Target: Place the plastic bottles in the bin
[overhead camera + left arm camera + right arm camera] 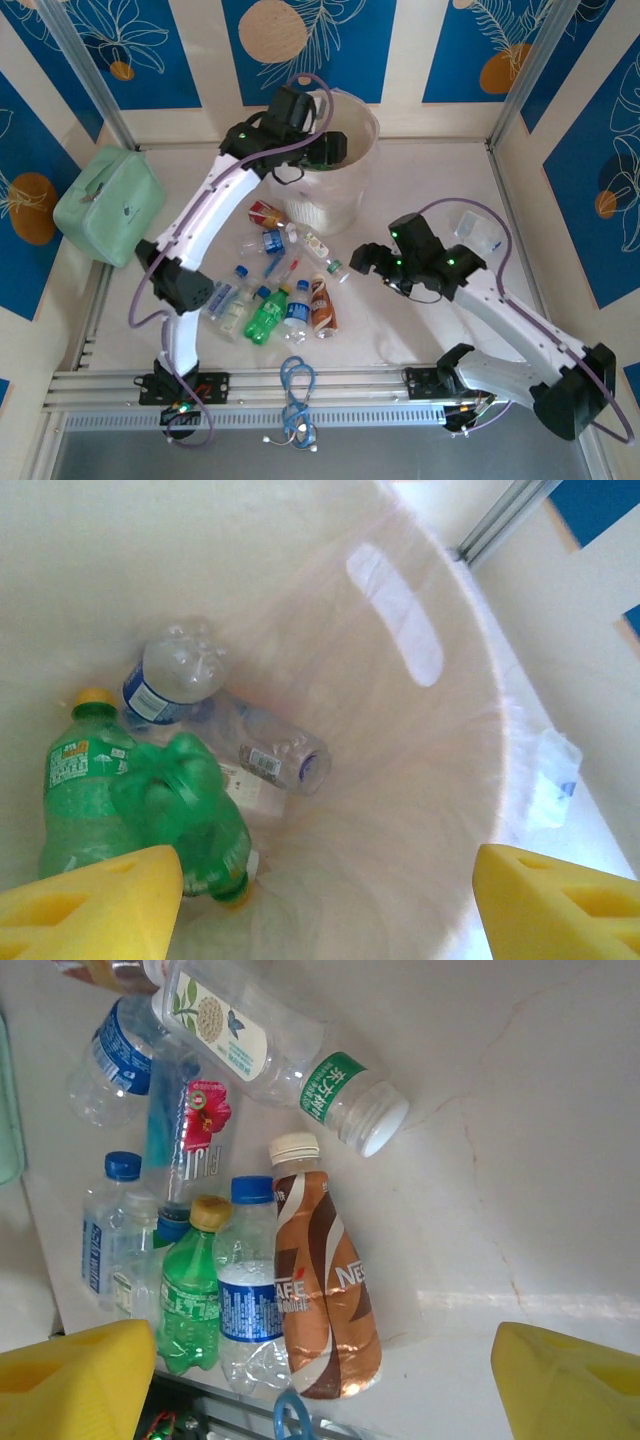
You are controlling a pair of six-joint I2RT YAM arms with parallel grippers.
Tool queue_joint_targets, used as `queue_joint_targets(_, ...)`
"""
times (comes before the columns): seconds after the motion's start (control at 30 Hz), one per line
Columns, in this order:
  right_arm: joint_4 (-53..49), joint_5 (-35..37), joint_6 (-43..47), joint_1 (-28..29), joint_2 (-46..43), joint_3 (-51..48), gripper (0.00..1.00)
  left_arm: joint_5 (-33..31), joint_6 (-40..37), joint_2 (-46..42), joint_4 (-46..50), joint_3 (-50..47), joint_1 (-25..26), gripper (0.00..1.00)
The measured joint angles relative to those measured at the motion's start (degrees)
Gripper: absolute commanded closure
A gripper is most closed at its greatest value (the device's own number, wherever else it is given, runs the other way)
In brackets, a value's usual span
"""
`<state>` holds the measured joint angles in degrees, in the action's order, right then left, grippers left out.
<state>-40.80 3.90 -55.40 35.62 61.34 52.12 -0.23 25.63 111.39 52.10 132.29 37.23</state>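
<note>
Left claw (325,905) released, empty, over bin (352,195) near tabletop's far edge; several bottles inside. Right claw (322,1385) spread above plastic bottles (275,300) clustered toward near edge. Risk: tight packing, pinch nudges neighbours, round bottle slips, rolls.

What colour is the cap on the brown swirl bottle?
Off-white cap; best in right wrist view.

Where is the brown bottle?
In the top view, the brown bottle lies on the table near its front edge, a blue-capped bottle just left of it.
</note>
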Motion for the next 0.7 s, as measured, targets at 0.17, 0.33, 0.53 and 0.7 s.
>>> queue_joint_targets(0.17, 2.5, 1.3, 6.7, 2.2, 7.9, 1.8, 0.2, -1.6, 0.4, -17.9, -4.1, -17.1, 0.0, 0.23)
queue_joint_targets(0.33, 4.7, 2.5, 12.0, 3.1, 15.6, 3.3, 0.19, -3.0, 4.0, -37.1, -8.8, -37.5, -1.2, 0.22)
queue_joint_targets(0.53, 5.4, 4.8, 16.7, 3.8, 25.5, 8.6, 0.18, -3.2, 9.6, -53.3, -11.2, -61.0, -3.1, 0.23)
queue_joint_targets(0.7, 5.4, 6.6, 19.8, 4.6, 32.5, 13.9, 0.25, -2.8, 13.0, -59.9, -11.1, -71.0, -3.3, 0.23)
